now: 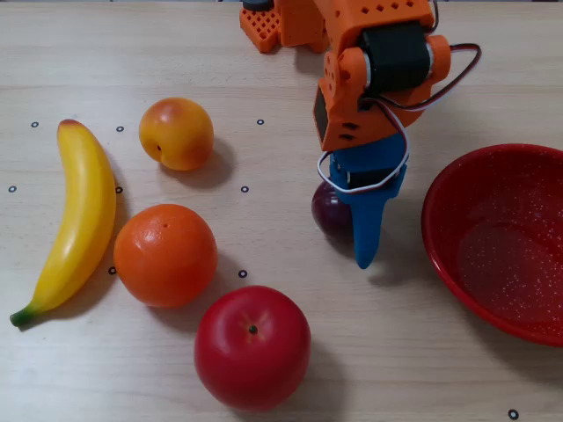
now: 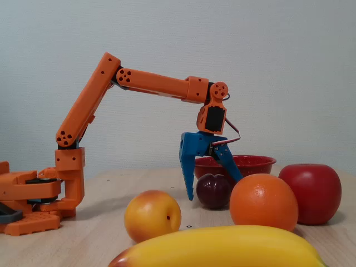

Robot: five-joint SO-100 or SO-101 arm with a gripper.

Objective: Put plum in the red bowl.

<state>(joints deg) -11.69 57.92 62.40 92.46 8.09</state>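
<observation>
Tool (image 2: 213, 188) fingers spread, straddling the plum (image 2: 213, 191), bare table between it and the red bowl (image 1: 440, 242).

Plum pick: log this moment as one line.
gripper: open, straddling plum | plum: on table | red bowl: empty

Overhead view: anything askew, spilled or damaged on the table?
Nothing stands out. The banana, peach, orange and apple sit intact on the table, the red bowl is upright and empty, and the open gripper straddles the plum.
</observation>
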